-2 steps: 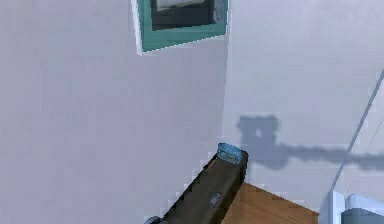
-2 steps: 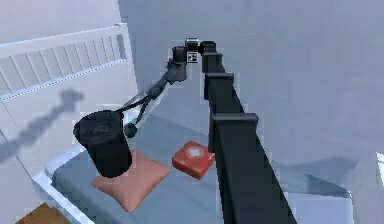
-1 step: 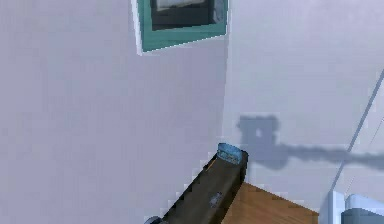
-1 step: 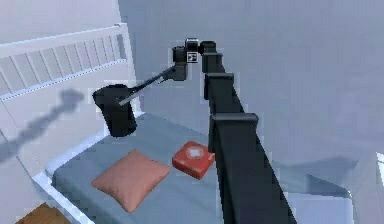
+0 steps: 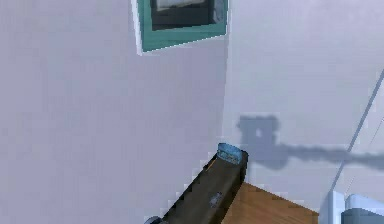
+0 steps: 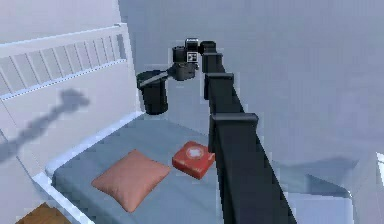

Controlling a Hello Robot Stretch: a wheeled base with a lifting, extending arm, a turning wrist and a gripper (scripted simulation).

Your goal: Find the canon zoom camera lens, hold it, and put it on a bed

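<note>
Lens (image 6: 153,92) hangs in the jaws, their gap unclear, over the bed (image 6: 95,152) near pillow (image 6: 130,178) and red box (image 6: 192,158).

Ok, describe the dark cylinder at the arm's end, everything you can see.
The cylinder is short, dark and matte, with a slightly wider top part. It hangs upright at the claw's far end, held clear of the blue-grey bed below, just past the white headboard's end, with bare wall behind.

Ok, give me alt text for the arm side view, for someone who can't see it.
The robot's dark arm reaches over a bed, its gripper holding a dark cylindrical lens above it. A salmon pillow and a red box lie on the bed.
</note>
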